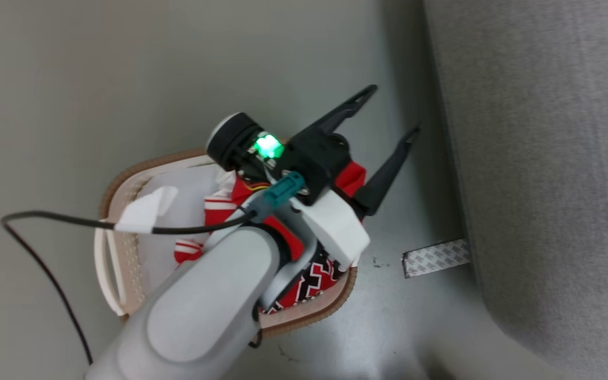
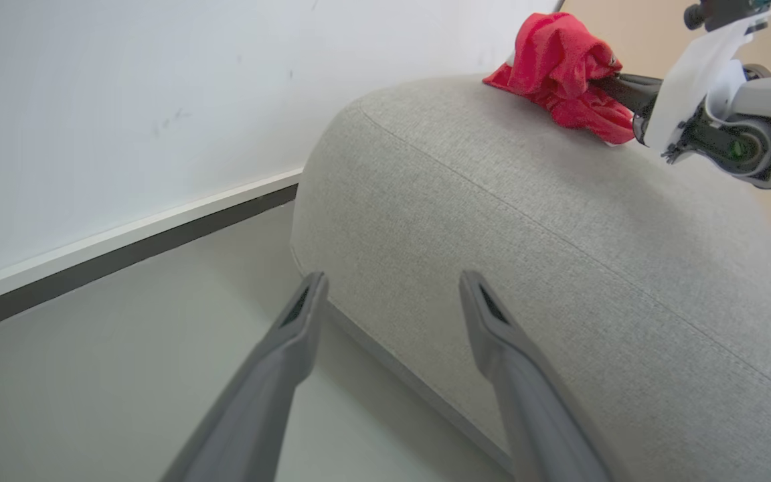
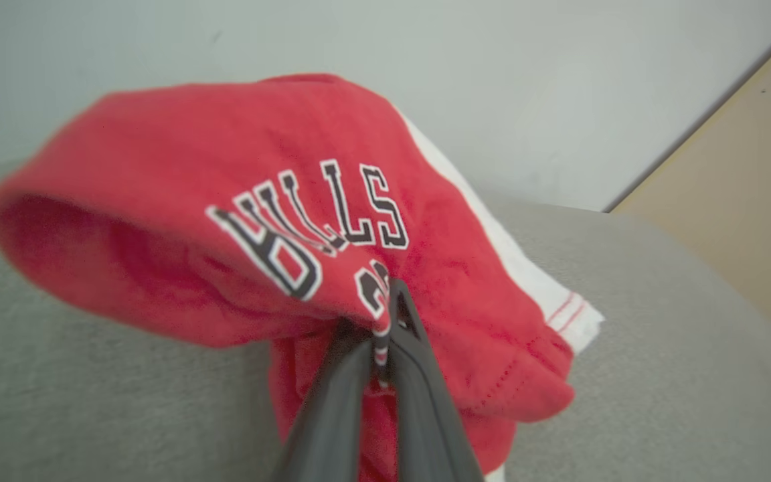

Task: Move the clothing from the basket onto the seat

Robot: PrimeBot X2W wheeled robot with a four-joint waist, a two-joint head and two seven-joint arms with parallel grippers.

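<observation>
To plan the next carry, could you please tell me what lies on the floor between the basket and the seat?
In the head view, grey floor separates basket and seat, bare except for a patterned strip against the seat's base.

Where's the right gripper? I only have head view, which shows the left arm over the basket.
Observer: The right gripper is up over the seat, shut on a red garment.
Operator: Garment touching down?
Observer: In the left wrist view it appears to rest bunched on the seat's top, with the fingers clamped in it.
Operator: Which piece?
Observer: Can't tell. The right wrist view shows BULLS lettering and a white side panel.
</observation>
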